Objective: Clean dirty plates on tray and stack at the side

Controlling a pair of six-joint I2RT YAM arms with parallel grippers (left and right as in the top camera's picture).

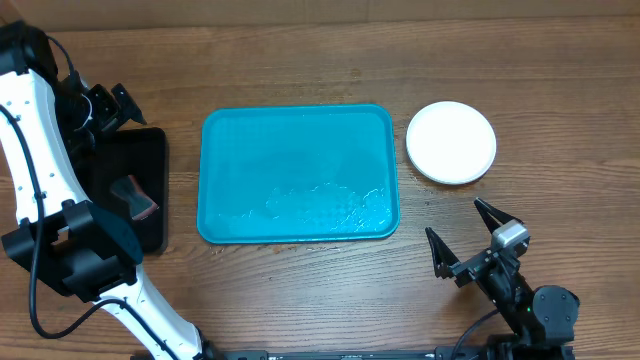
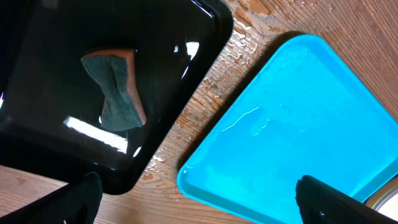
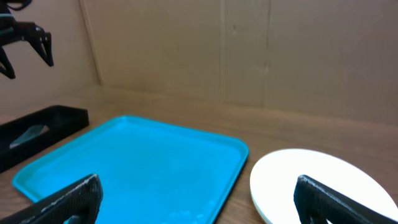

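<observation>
The left gripper [image 1: 108, 108] and right gripper [image 1: 457, 224] are hanging wide and empty. The plates [image 1: 451, 142] are sitting just beside the bare, wet tray [image 1: 298, 175], white one on top, so the cleaning looks finished.

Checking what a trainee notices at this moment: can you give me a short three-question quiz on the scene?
1. True or false: the white plate lies on the blue tray.
2. What lies in the black tray? A) a cup B) a sponge C) a spoon
3. Fill in: the right tool is ____ (open or shut), with nothing between its fingers.

Key:
1. False. The plate sits on the table, beside the blue tray.
2. B
3. open
</observation>
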